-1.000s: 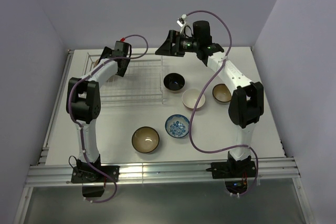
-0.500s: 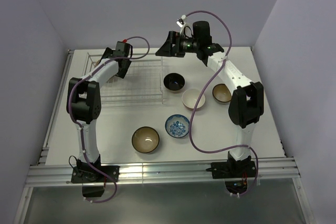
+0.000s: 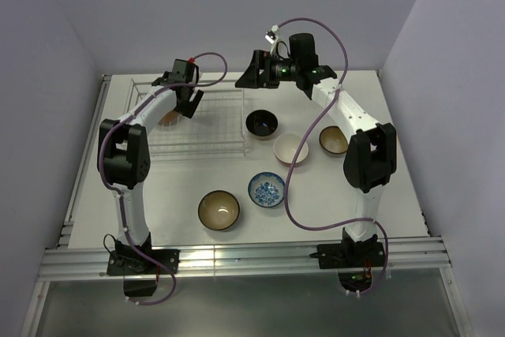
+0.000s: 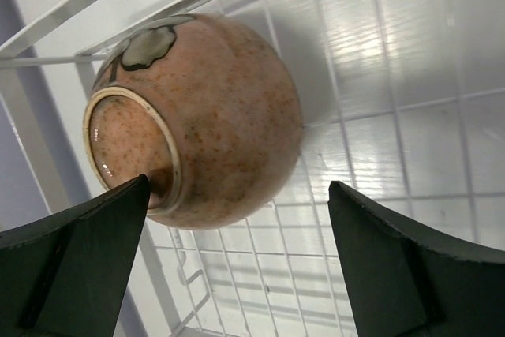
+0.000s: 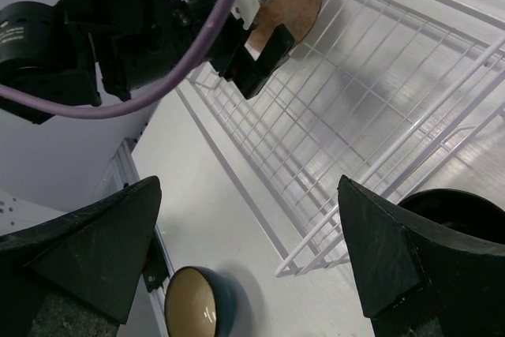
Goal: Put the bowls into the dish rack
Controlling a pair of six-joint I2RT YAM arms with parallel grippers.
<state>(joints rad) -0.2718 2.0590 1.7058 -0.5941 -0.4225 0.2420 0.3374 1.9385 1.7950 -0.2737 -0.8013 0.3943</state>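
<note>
Pale lilac walls [image 3: 63,21] close in a white tabletop [image 3: 394,203], with a wire dish rack [image 3: 213,136] at its far left. The left pincer [image 4: 237,187] hangs over the rack's far left corner, jaws spread wide and holding nothing. Between and just beyond its tips, a speckled brown bowl [image 4: 213,108] lies tipped on its side on the rack's grid, foot ring towards the pincer. Whether the left tip touches that ring cannot be told.

The right pincer [image 5: 248,183], also spread wide and empty, hovers above the rack's right end. Below it and nearer the arm bases, five bowls sit upright on the tabletop, outside the rack. A black-lined bowl [image 3: 261,122] is closest beneath it, then a white-lined bowl [image 3: 290,147], a small tan bowl [image 3: 332,140], a blue-patterned bowl [image 3: 267,189] and a larger tan bowl [image 3: 218,210].

Judging by their glaze, the bowls are stiff, smooth and probably slippery, and would chip if dropped. The safest hold is likely across the rim, one finger inside the wall and one outside.
</note>
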